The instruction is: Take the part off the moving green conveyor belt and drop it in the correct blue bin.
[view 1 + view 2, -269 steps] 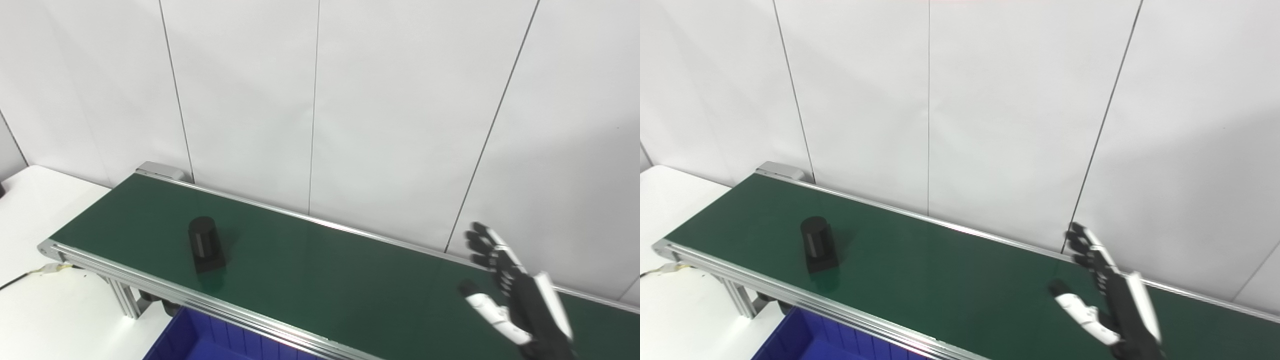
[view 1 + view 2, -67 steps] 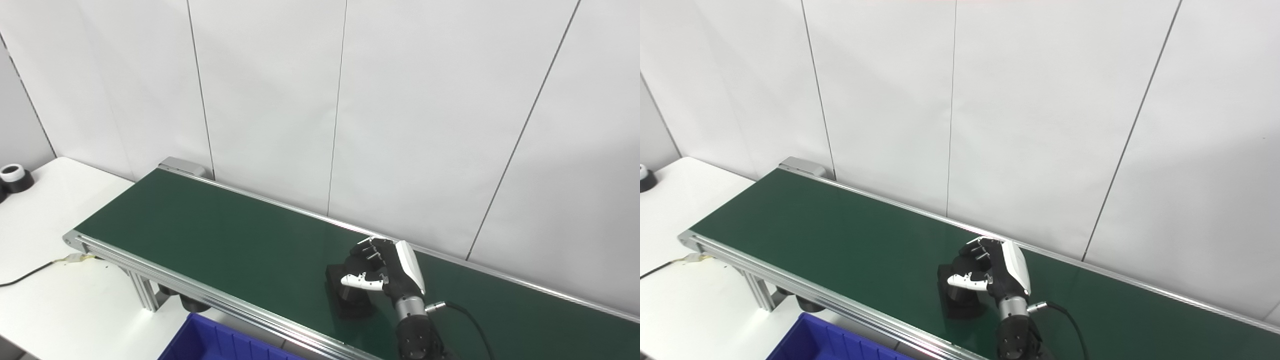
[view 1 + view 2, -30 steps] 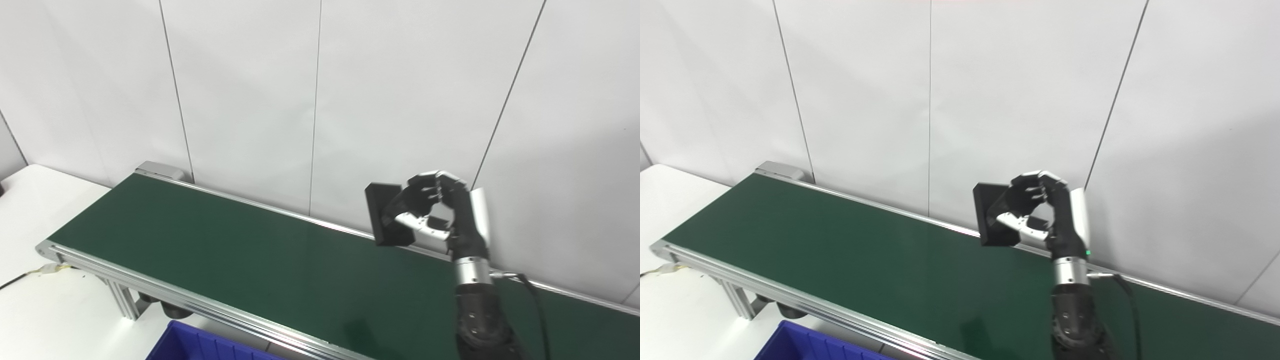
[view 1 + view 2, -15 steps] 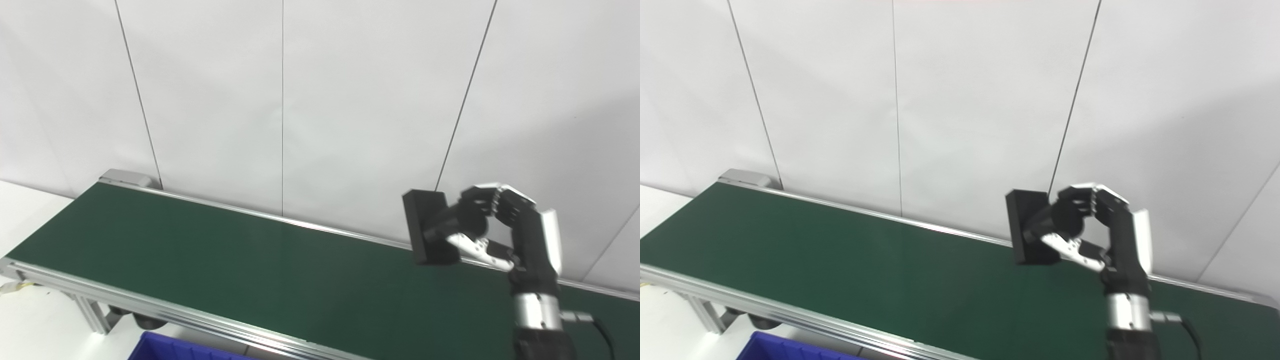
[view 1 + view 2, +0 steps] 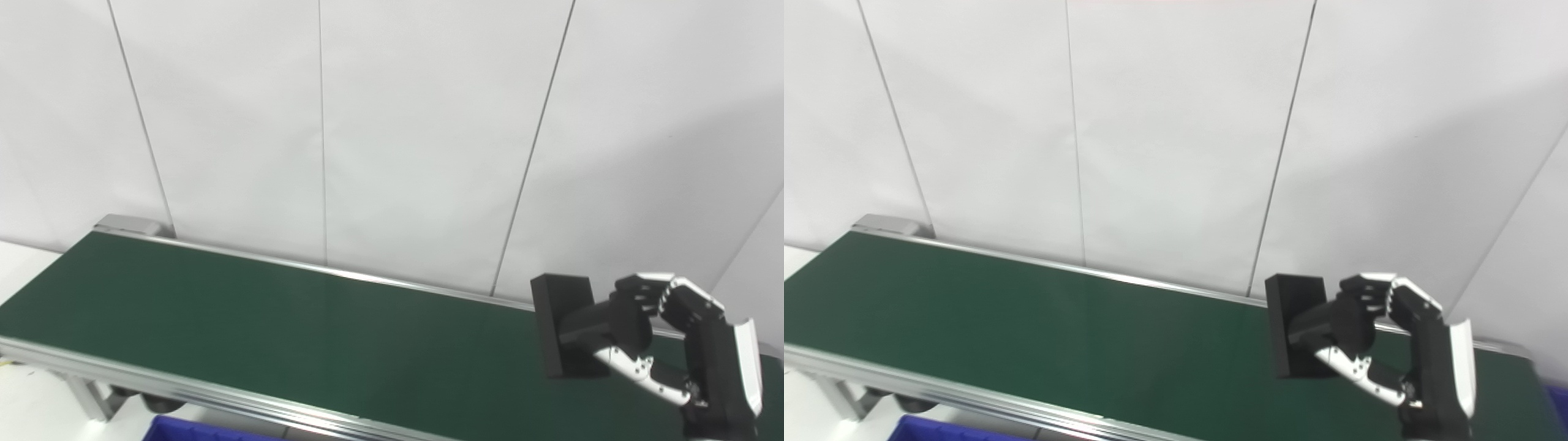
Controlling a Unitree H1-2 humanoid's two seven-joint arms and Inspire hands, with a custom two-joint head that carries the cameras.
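The part (image 5: pixel 566 331) is black, a cylinder on a flat square base. My right hand (image 5: pixel 686 355) is shut on its cylinder and holds it in the air, base turned to the left, above the right end of the green conveyor belt (image 5: pixel 275 331). In the right eye view the same part (image 5: pixel 1298 334) sits in the right hand (image 5: pixel 1402 355), and the belt (image 5: pixel 1029 324) runs below. The left hand is out of sight.
A blue bin's rim (image 5: pixel 184 432) shows at the bottom edge, in front of the belt. Another blue edge (image 5: pixel 1557 398) peeks in at the far right beyond the belt's end. White wall panels stand close behind the belt.
The right hand has carried the part rightward and a little lower, toward the belt's right end. The camera has also swung to the right, so the belt sits further left in the picture.
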